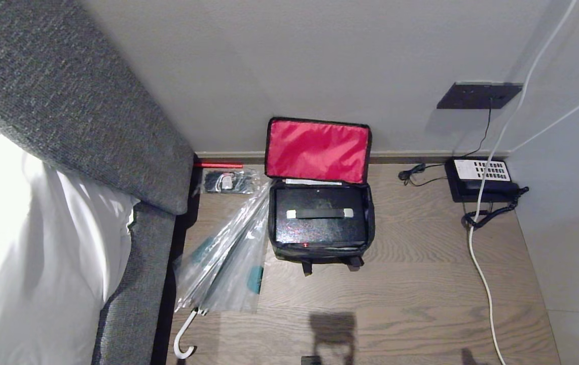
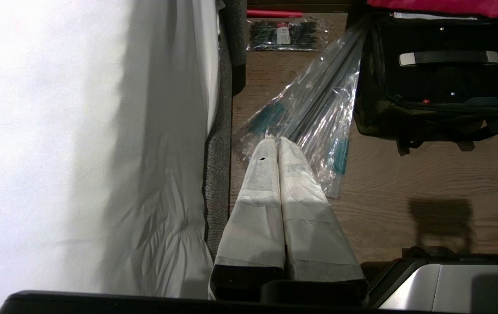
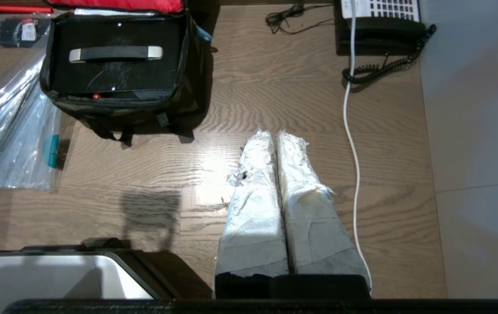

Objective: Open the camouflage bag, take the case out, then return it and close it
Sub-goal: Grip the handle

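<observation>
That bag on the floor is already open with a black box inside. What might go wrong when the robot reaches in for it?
The case fills the camouflage bag almost wall to wall, so the bag may lift with it. Its slim handle lies flat against the top, which looks hard to pinch. The wrapped umbrella lies flat by the bag's side, so the left pincer, shut above it now, might snag the plastic.

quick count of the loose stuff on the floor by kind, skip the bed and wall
bag, open, lid up: 1
black case inside it: 1
wrapped umbrella: 1
telephone: 1
small packet of black items: 1
red stick by the skirting: 1
total: 6
</observation>
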